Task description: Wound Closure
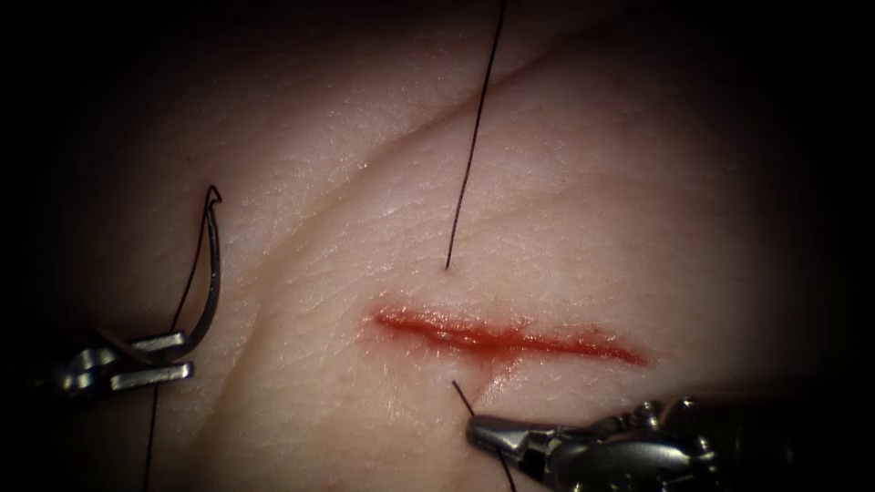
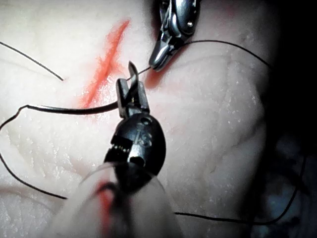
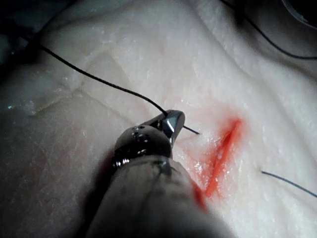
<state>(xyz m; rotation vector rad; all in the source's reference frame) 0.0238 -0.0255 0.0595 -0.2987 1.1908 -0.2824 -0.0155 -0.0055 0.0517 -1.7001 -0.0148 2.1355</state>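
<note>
At nine o'clock in the endoscope view, well left of the cut (image 1: 506, 337), the left tool (image 1: 164, 357) grips the needle (image 1: 211, 273) near the pointed end of its curve, jaws closed on it. The needle's arc rises toward twelve o'clock and lies wholly free of the tissue (image 1: 638, 200), with thread (image 1: 150, 428) trailing down from it toward six o'clock.

Toward five o'clock, just below the cut, the right tool (image 1: 481, 428) has its jaws clamped on a thread strand (image 1: 463, 396) whose short end pokes out at the tip. Another strand (image 1: 474, 137) runs from twelve o'clock down to the tissue just above the cut. Red fluid (image 1: 437, 321) wets the cut's edges.

The needle looks thin, stiff and slick, so it would likely swivel in the jaws unless held flat across them, back from the point. The thread is fine and limp; it probably frays if pinched hard. The tissue appears soft and yielding, liable to tear near the wet edges.
</note>
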